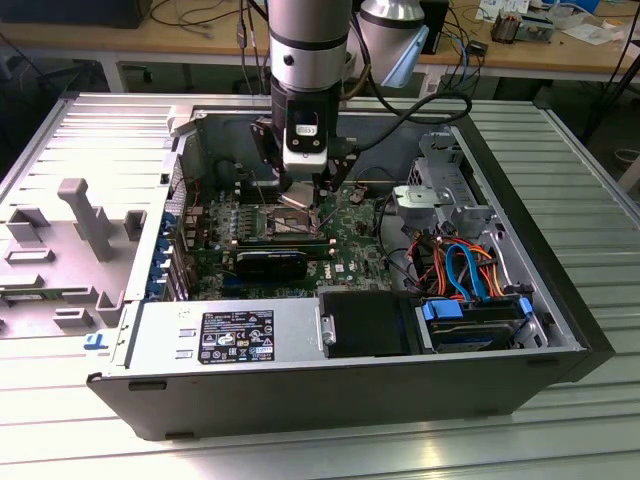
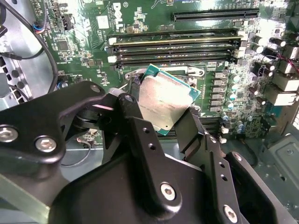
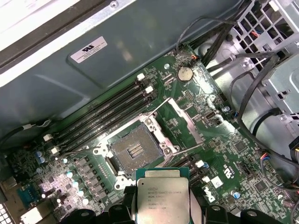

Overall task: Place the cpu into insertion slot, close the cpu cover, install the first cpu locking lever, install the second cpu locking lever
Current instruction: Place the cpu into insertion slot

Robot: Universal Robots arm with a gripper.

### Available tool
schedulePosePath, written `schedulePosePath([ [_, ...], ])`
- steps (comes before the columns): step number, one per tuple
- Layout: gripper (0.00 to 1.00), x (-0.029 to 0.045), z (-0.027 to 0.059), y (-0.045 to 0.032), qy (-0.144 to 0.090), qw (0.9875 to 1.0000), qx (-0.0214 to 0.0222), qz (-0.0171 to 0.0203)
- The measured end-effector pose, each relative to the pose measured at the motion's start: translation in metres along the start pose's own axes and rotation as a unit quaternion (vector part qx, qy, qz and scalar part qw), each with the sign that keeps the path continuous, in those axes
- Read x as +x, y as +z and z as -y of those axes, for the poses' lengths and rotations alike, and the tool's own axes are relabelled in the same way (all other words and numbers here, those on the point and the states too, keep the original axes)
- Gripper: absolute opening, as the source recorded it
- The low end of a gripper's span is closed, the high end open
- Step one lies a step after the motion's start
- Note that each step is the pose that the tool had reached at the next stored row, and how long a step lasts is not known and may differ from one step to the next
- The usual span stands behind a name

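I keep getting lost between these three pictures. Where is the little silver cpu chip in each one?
Exterior view: the cpu is the small silver square under the arm, above the green motherboard.
Second wrist view: the cpu, tilted, clamped in the gripper.
First wrist view: the cpu, printed face showing, nearer the camera than the open insertion slot.
Shared landmark: the green motherboard.

cpu [image 3: 162, 199] tilted abv bare insertion slot [image 3: 134, 150]; cpu cover [image 3: 183, 113] open

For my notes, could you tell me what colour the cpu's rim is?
The cpu rim is teal-green, clearest in the second wrist view.
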State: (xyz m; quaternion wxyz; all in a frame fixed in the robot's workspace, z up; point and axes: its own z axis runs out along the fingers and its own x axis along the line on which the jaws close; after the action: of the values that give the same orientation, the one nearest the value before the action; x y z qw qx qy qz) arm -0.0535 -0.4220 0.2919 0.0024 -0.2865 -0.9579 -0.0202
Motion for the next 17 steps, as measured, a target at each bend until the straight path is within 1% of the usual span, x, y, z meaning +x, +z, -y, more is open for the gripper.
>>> schedulePosePath([
  [6, 0.54, 0.0000, 0.0000, 0.0001, 0.012, 0.9999, -0.0001, 0.0005],
  [17, 0.54, 0.0000, 0.0000, 0.0006, 0.035, 0.9994, -0.0002, 0.0016],
])
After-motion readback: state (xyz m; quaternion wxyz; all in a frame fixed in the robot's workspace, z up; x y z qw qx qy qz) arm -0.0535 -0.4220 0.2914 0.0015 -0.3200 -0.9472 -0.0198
